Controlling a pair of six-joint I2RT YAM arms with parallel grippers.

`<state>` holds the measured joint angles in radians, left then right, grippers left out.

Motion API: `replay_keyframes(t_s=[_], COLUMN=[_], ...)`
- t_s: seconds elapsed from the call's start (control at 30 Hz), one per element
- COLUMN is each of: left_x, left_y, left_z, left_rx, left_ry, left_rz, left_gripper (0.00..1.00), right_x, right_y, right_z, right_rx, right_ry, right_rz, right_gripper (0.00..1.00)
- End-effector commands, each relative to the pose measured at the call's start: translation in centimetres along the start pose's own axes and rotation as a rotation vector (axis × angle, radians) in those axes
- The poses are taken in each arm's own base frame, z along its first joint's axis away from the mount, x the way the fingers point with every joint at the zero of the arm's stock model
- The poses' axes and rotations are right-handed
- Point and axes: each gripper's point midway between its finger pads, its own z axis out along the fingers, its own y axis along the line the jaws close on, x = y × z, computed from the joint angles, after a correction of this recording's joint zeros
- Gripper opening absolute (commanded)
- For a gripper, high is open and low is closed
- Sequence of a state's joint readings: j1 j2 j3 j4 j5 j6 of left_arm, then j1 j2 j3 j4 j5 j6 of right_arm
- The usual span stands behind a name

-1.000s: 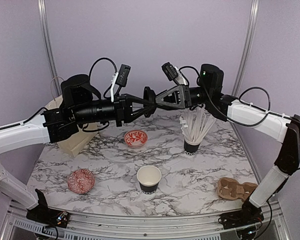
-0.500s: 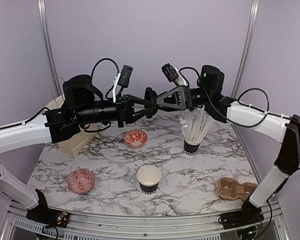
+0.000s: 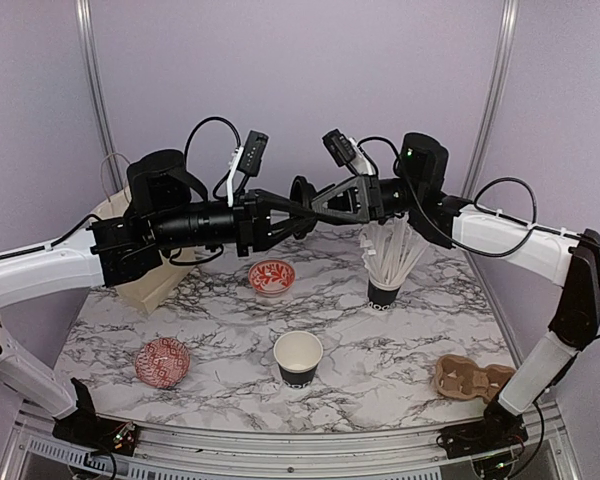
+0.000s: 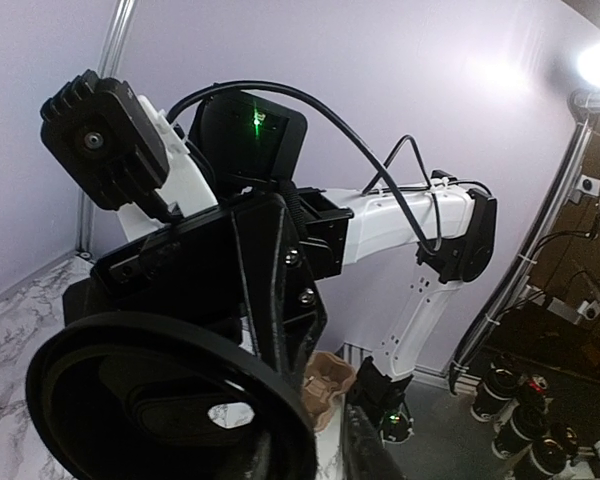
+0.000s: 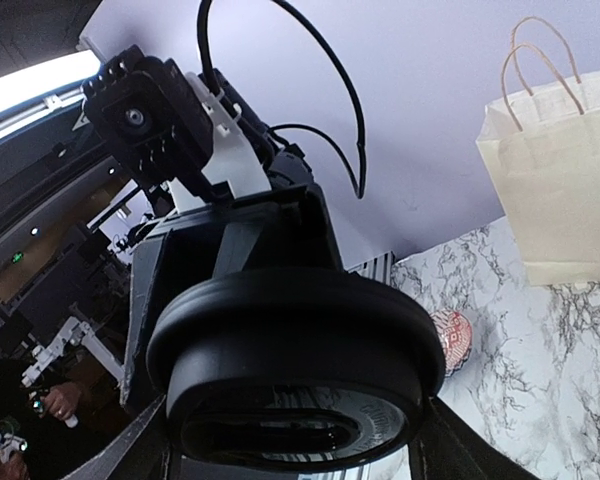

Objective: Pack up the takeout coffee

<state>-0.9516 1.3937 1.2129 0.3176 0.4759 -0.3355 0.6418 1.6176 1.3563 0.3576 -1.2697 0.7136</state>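
1. Though plainly spread around the black lid (image 5: 295,350), cannot tell whether the right pincer (image 3: 310,203) truly grips it: fingers (image 5: 140,445) close beside the lid's 8 and 4 o'clock edges, contact unclear.
2. Cannot tell for the left pincer (image 3: 292,212) either: reaching in from 9 o'clock, tips at the lid's lower rim, grip hidden behind the disc in its own wrist view.
3. Holding the lid up somehow between the two, on edge, high in mid-air over the 12 o'clock half of the marble table (image 3: 380,340).
4. Well below, toward the table's 6 o'clock edge: black paper cup (image 3: 298,358), upright, white inside, open-topped, touched by neither pincer.
5. Around that cup: straw-filled cup (image 3: 385,290) at 2 o'clock, one patterned bowl (image 3: 271,277) at 11 o'clock, second bowl (image 3: 162,361) at 9 o'clock, cardboard carrier (image 3: 472,378) at 3 o'clock, paper bag (image 3: 145,285) at 10 o'clock, partly behind the left arm.
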Motion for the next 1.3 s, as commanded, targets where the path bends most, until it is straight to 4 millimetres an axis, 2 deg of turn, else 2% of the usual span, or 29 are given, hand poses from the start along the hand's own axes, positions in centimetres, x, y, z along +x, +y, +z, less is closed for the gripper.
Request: replay_keyframes(t_s=[0.0, 0.13, 0.17, 0.23, 0.33, 0.43, 0.53, 0.63, 0.77, 0.87, 1.0, 1.27], left_x=[-0.8, 0.5, 1.8, 3.5, 5.3, 5.4, 4.3, 3.0, 3.0, 4.2, 4.9, 5.7], left_y=[0.2, 0.4, 0.7, 1.1, 2.8, 5.0, 7.2, 9.4, 12.7, 13.9, 13.7, 14.2], left_z=[0.2, -1.2, -1.8, -3.4, -6.4, -9.8, -13.0, -15.0, -16.1, -16.0, -15.6, -17.0], left_rx=[-0.022, -0.086, -0.122, -0.193, -0.341, -0.538, -0.726, -0.867, -0.975, -0.973, -0.902, -0.896], left_ry=[-0.024, 0.057, 0.118, 0.202, 0.278, 0.292, 0.261, 0.239, 0.231, 0.223, 0.186, 0.171], left_rz=[0.012, 0.027, 0.027, 0.041, 0.064, 0.115, 0.186, 0.235, 0.201, 0.198, 0.224, 0.223], left_gripper=[0.37, 0.55, 0.58, 0.61, 0.63, 0.63, 0.69, 0.75, 0.75, 0.75, 0.75, 0.75], right_x=[0.3, 0.6, 1.0, 1.3, 2.9, 5.2, 7.5, 9.4, 12.7, 15.3, 17.5, 19.0], right_y=[0.8, -0.4, -0.9, -1.7, -3.4, -5.0, -5.7, -5.8, -5.8, -6.0, -6.7, -7.3], right_z=[0.4, -0.2, -0.4, -1.1, -1.9, -2.6, -2.9, -2.6, -2.1, -1.6, -1.2, 0.3], right_rx=[-0.022, 0.053, 0.08, 0.148, 0.287, 0.405, 0.435, 0.42, 0.401, 0.403, 0.41, 0.391], right_ry=[0.024, 0.053, 0.065, 0.089, 0.184, 0.309, 0.413, 0.509, 0.678, 0.812, 0.921, 1.025], right_rz=[-0.035, -0.1, -0.11, -0.169, -0.307, -0.41, -0.45, -0.457, -0.455, -0.474, -0.477, -0.461], right_gripper=[0.71, 0.71, 0.71, 0.71, 0.72, 0.73, 0.72, 0.72, 0.72, 0.72, 0.71, 0.68])
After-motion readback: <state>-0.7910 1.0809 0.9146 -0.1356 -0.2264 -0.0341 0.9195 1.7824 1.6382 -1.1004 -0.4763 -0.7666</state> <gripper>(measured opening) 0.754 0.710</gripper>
